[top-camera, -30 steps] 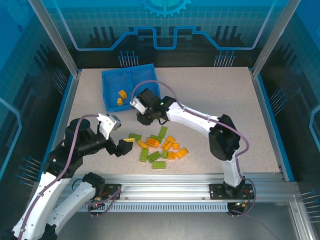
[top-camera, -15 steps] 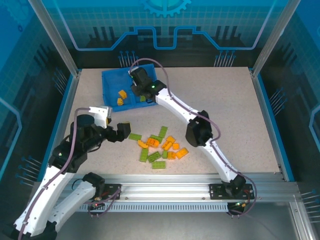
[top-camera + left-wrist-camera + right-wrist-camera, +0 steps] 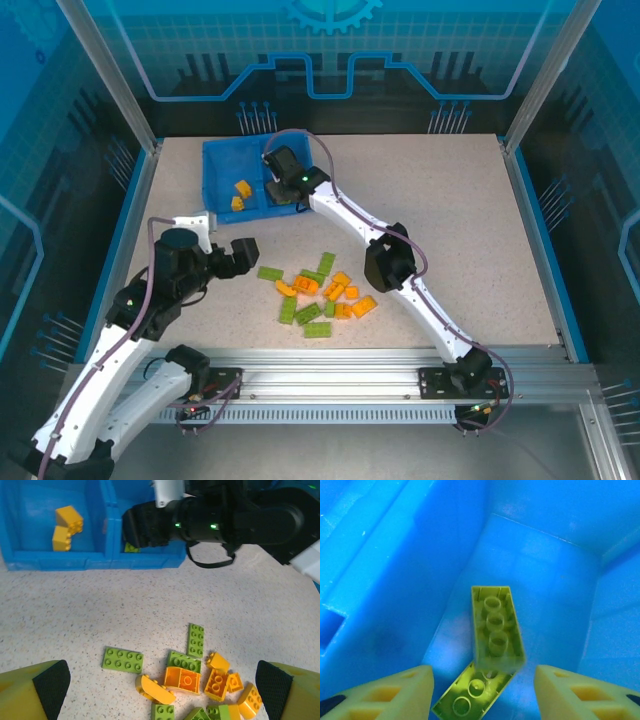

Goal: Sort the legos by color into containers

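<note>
My right arm has swung away from the pile and now reaches into the blue tray (image 3: 60, 560) at the upper left of the overhead view, with my right gripper (image 3: 280, 192) down in its right-hand compartment. Its fingers stand apart. A green brick (image 3: 497, 630) shows between them, hollow side up, touched by neither, over a second green brick (image 3: 470, 692). Two orange bricks (image 3: 65, 527) sit in the left compartment. My left gripper (image 3: 243, 256) hangs wide open just left of the pile of bricks (image 3: 320, 295) on the table (image 3: 450, 200).
</note>
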